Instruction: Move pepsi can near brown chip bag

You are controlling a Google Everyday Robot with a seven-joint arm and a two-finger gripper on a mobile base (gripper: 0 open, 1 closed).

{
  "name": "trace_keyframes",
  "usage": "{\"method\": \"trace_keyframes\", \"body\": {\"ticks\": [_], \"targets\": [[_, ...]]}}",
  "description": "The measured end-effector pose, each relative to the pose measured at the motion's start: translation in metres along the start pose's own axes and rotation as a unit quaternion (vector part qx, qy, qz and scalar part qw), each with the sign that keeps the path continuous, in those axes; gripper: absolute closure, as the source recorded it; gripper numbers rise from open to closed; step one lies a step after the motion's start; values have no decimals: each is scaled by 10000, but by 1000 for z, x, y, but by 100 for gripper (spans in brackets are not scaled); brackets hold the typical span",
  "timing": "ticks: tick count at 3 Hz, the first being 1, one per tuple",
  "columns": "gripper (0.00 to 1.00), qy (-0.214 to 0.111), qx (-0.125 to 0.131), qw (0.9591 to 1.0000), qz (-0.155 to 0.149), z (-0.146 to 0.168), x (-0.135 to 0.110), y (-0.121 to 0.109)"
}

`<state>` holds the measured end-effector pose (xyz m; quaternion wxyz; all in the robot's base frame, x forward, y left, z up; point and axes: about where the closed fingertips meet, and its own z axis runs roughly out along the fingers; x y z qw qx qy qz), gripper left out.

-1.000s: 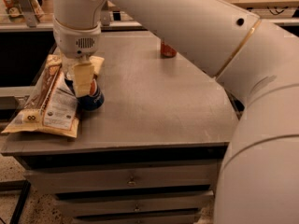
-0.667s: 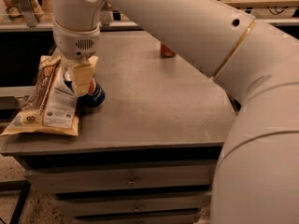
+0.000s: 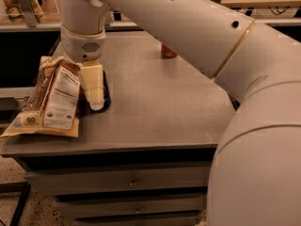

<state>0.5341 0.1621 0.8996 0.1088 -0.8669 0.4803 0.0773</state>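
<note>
1. The big white arm [image 3: 188, 27] comes in from the right, goes over the table [image 3: 160, 107], and points straight down at the left side.
2. The gripper [image 3: 97, 100] is low, down by the table top, right at the pepsi can [image 3: 106, 94]. I cannot tell if it is squeezing the can or loose.
3. The pepsi can is mostly hidden behind the gripper. It is just beside the right side of the brown chip bag [image 3: 54, 98].
4. The bag lies flat at the left near corner, and its near end stops short of the table edge.
5. Flat gray table top stretches to the right of the can. A red can [image 3: 168, 51] stands at the far edge, well apart.
</note>
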Motion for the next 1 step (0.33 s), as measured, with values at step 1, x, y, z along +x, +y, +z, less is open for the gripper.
{"method": "trace_keyframes", "body": {"ticks": [1], "targets": [[0, 0, 0, 10000, 0, 0, 0, 0]]}}
